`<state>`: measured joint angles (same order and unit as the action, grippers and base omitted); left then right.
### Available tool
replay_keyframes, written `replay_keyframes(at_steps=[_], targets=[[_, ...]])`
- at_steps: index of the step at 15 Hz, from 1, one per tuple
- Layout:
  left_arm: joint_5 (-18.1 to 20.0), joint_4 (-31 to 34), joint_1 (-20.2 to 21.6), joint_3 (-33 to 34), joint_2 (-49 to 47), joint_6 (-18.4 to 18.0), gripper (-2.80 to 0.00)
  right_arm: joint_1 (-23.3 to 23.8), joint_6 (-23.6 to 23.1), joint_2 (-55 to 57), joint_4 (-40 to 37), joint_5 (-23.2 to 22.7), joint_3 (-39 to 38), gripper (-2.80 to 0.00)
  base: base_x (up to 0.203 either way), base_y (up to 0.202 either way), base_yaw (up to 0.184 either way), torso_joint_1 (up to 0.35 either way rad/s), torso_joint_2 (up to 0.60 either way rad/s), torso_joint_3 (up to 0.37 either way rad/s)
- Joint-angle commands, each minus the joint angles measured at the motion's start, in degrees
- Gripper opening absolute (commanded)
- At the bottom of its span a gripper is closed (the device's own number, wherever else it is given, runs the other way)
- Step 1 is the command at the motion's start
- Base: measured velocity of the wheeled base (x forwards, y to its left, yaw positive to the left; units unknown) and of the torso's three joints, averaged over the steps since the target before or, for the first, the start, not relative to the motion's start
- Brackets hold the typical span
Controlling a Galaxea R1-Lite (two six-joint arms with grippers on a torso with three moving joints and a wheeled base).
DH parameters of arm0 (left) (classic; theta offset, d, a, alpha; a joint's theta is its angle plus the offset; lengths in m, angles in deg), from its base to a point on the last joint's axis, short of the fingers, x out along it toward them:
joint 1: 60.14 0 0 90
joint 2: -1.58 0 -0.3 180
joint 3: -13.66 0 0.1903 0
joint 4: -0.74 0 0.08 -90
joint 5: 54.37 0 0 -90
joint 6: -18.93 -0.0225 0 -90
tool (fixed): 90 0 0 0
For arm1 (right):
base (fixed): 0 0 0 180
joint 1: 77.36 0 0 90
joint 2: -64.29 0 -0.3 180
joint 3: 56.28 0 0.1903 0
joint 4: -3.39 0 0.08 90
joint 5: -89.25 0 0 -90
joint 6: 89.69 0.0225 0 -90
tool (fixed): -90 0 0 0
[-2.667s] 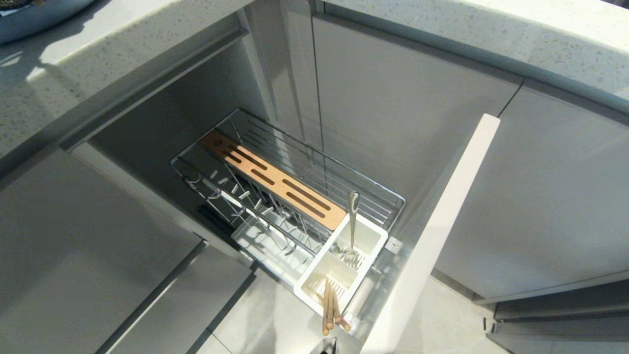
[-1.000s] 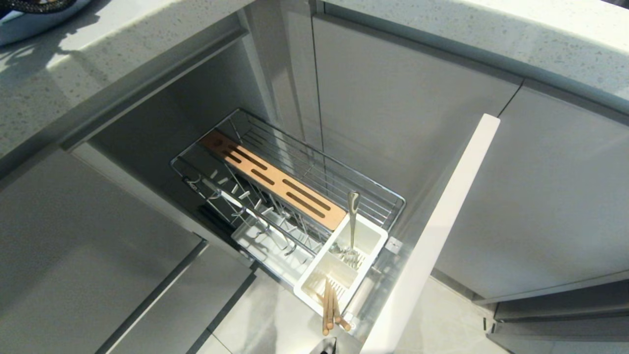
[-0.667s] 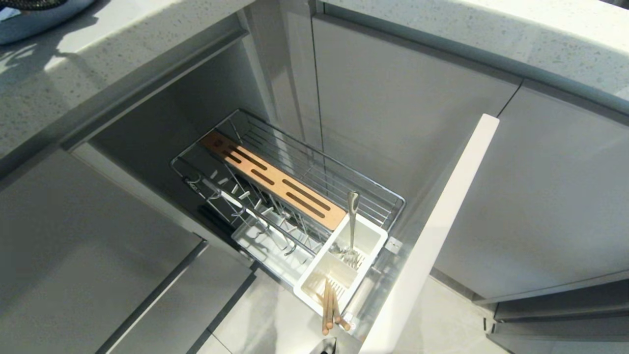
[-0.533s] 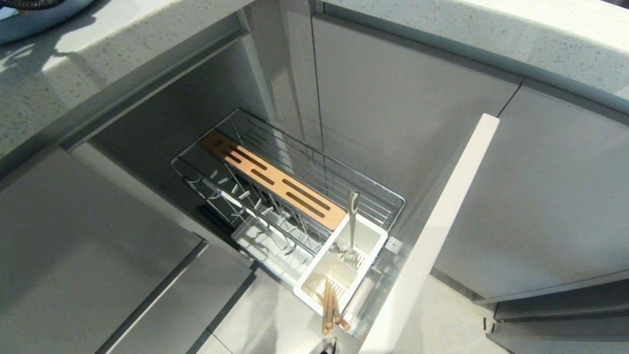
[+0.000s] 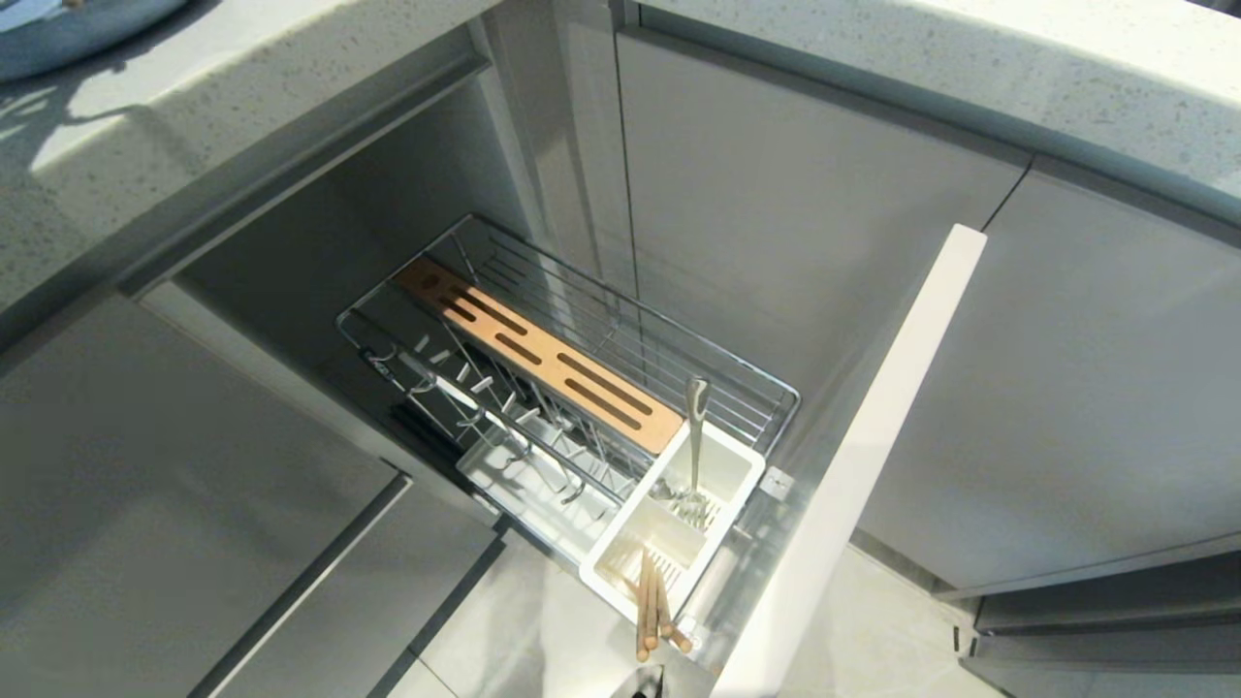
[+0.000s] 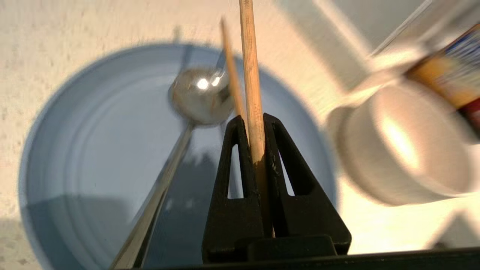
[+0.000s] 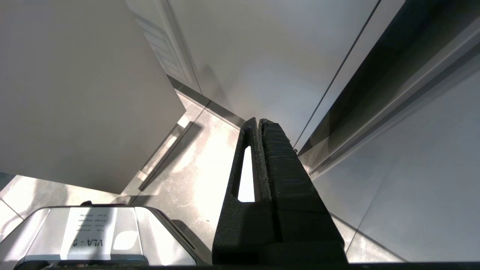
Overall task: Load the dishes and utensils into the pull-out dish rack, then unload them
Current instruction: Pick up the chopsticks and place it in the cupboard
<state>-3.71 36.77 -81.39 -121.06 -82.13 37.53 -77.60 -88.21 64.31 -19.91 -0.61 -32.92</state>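
In the left wrist view my left gripper [image 6: 251,120] is shut on a pair of light wooden chopsticks [image 6: 249,56], just above the light-blue plate [image 6: 93,142]. A silver spoon [image 6: 200,95] lies on that plate, and the cream-white bowl [image 6: 401,146] stands beside it. In the head view the pull-out dish rack [image 5: 620,320] stands drawn out, with its wooden strip [image 5: 543,364] and pale front panel [image 5: 873,436]. Its white caddy [image 5: 722,475] holds a silver utensil [image 5: 695,436] and several more chopsticks [image 5: 650,611]. My right gripper [image 7: 258,120] is shut and empty, low over the floor.
The speckled countertop [image 5: 242,116] runs above the open cabinet, and the plate's edge [image 5: 58,39] shows at its far left corner. A colourful cup or pack [image 6: 453,71] stands behind the bowl. Closed grey cabinet doors [image 5: 1066,388] flank the rack.
The dark arm part over the plate at the head view's top left corner has gone out of view, and its shadow on the counter has shifted. The rack and its contents are unmoved.
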Motion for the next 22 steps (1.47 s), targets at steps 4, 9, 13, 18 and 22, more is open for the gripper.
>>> replay_keyframes(at_steps=[4,9,13,18,22], targets=[[0.13,-1.11,-5.03,0.15,4.36,0.48,-2.80,-0.02,0.01,-0.02,-0.04,0.00,-0.02,-2.80,0.000,0.000,0.000,0.000,0.00,0.000],[0.00,-0.72,-20.82,1.94,7.33,0.84,-2.80,-0.02,0.01,-0.02,0.02,-0.01,-0.08,-2.80,0.000,0.000,0.000,0.000,0.00,0.000],[0.00,-0.65,-37.86,10.31,10.74,1.86,-2.80,-0.02,0.01,-0.02,0.02,-0.04,-0.09,-2.80,0.000,0.000,0.000,0.000,0.00,0.000],[-0.01,-0.62,-46.52,22.76,12.73,3.00,-2.80,-0.02,0.01,-0.02,-0.02,0.01,-0.04,-2.80,0.000,0.000,0.000,0.000,0.00,0.000],[0.14,7.31,-49.20,25.75,12.57,7.57,-2.80,-0.02,0.01,-0.02,0.02,0.04,-0.08,-2.80,0.000,0.000,0.000,0.000,0.00,0.000]])
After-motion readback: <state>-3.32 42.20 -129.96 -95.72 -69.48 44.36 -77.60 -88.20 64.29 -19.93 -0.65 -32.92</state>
